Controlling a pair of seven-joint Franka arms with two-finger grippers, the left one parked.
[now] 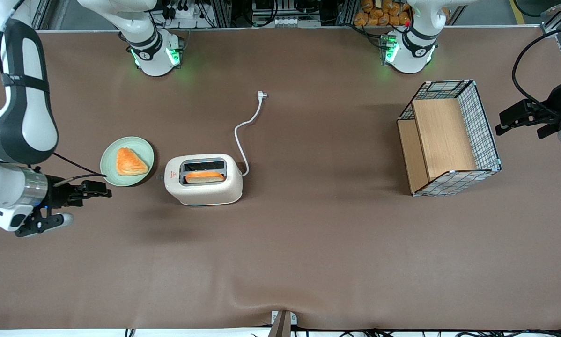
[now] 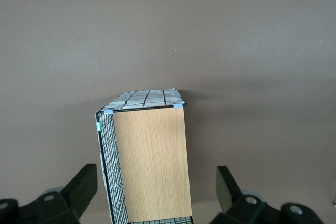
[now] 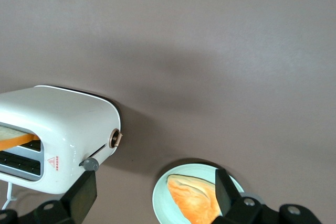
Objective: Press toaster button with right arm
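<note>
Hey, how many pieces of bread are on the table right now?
2. One slice stands in the toaster slot nearer the front camera; one piece lies on the green plate beside it. The open gripper hovers near the plate.

A green plate (image 1: 106, 164) carries a triangular pastry (image 1: 130, 162). A wire basket (image 1: 485, 125) with wooden panels lies at three o'clock, toward the parked arm's end of the brown table (image 1: 308, 252).

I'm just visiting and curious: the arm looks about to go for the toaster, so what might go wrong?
The button is tiny, with a round dial beside it; the open gripper could hit the wrong one. The plate with bread lies close to its path and might get bumped. A sideways push could slide the toaster.
</note>
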